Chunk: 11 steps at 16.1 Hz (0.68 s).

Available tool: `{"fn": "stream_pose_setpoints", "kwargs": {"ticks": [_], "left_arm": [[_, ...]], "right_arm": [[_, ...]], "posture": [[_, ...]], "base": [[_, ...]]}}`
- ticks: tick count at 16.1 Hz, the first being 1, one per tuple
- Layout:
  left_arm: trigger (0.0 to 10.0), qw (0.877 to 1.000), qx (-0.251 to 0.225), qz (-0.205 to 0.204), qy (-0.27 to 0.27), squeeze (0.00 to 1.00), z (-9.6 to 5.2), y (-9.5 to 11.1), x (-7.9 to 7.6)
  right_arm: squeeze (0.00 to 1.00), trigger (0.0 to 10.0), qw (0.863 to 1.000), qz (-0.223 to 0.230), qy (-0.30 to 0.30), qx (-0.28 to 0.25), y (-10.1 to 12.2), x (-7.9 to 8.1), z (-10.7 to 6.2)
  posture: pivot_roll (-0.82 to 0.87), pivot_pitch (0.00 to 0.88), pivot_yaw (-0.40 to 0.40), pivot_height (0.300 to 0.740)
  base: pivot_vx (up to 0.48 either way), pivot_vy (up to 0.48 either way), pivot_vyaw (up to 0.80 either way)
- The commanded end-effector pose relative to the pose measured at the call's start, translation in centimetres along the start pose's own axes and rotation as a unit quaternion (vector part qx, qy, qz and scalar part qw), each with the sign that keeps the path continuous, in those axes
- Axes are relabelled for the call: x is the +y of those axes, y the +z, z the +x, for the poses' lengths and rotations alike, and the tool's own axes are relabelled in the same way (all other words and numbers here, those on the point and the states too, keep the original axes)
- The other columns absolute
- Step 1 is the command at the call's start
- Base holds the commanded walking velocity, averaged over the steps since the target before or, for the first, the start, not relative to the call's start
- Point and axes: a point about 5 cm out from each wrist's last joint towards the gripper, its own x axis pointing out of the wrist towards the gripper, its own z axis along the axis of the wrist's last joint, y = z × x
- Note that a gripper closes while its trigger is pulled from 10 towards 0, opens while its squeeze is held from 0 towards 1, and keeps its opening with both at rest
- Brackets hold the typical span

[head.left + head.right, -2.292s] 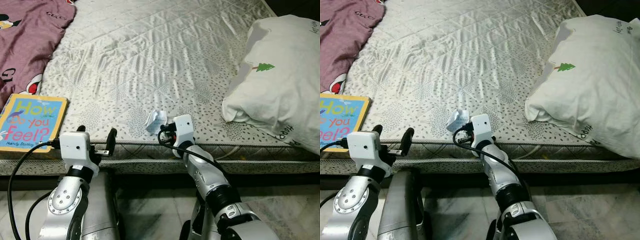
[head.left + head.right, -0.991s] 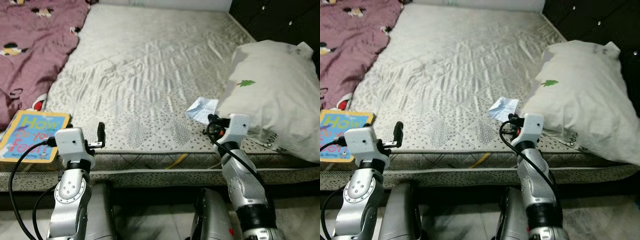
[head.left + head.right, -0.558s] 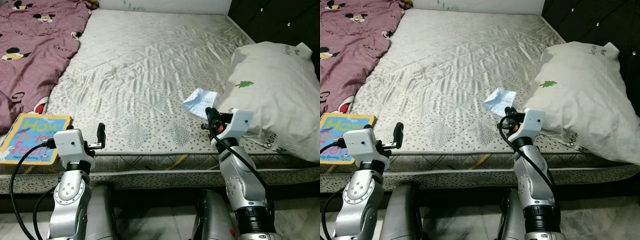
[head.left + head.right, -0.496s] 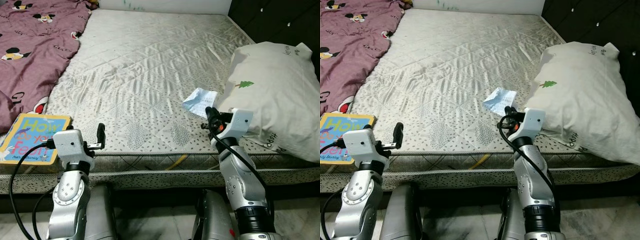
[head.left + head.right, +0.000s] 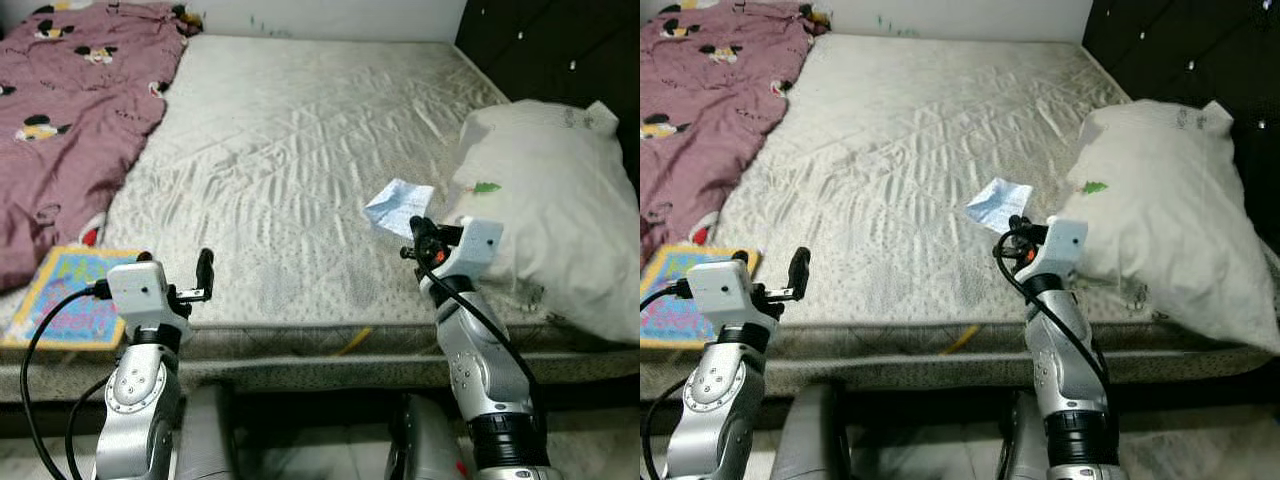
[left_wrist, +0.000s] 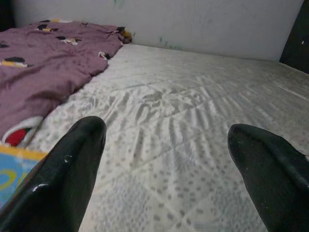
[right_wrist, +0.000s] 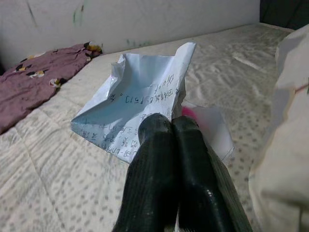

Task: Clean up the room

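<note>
We stood at the side of a bed whose bare quilted mattress (image 5: 300,150) lay in front of us. Our right gripper (image 5: 417,232) was raised above the near part of the mattress, and its two black fingers (image 7: 166,159) were pressed together on a crumpled piece of paper (image 5: 399,205). The paper was pale blue-white with handwriting on it, and it stood up from the fingertips, lifted off the mattress. In the right wrist view we could also see something small and pink behind the fingers, but we could not tell what it was. A large white pillow (image 5: 555,215) with a small green tree print lay just beside this gripper, on the right side of the bed.

Our left gripper (image 5: 203,275) was held near the front edge of the mattress on the left, with its fingers (image 6: 72,169) wide apart and nothing between them. A colourful children's book (image 5: 65,295) lay at the near left corner of the bed, close to this gripper. Beyond the book, a dark pink blanket (image 5: 70,120) with cartoon mouse figures covered the left side of the mattress up to the white wall.
</note>
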Motion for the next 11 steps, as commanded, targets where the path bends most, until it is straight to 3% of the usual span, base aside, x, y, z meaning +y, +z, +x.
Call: {"fn": "stream_pose_setpoints", "kwargs": {"ticks": [1,3,7,11], "left_arm": [[10.0,0.999,-0.002,0.024,0.023,0.00,0.2,0.3,0.3],[10.0,0.998,0.017,0.031,0.050,0.00,0.5,-0.1,0.9],[10.0,0.999,0.011,0.019,0.025,0.00,0.7,-0.1,-0.1],[10.0,1.000,0.007,0.013,0.016,0.00,1.0,0.2,-0.5]], "right_arm": [[0.00,10.0,1.000,-0.008,0.004,-0.015,0.8,0.3,0.0],[0.00,10.0,1.000,-0.016,0.009,-0.011,0.8,0.5,-0.1],[0.00,10.0,1.000,-0.024,-0.001,-0.010,0.9,-0.3,-0.4],[0.00,10.0,1.000,-0.022,0.005,-0.004,0.5,0.4,-0.4]], "posture": [[-0.02,0.028,-0.040,0.603],[-0.02,0.032,-0.044,0.623],[-0.04,0.030,-0.037,0.668],[-0.03,0.031,-0.049,0.703]], "base": [[0.000,0.000,0.00],[0.000,0.000,0.00],[0.000,0.000,0.00],[0.000,0.000,0.00]]}}
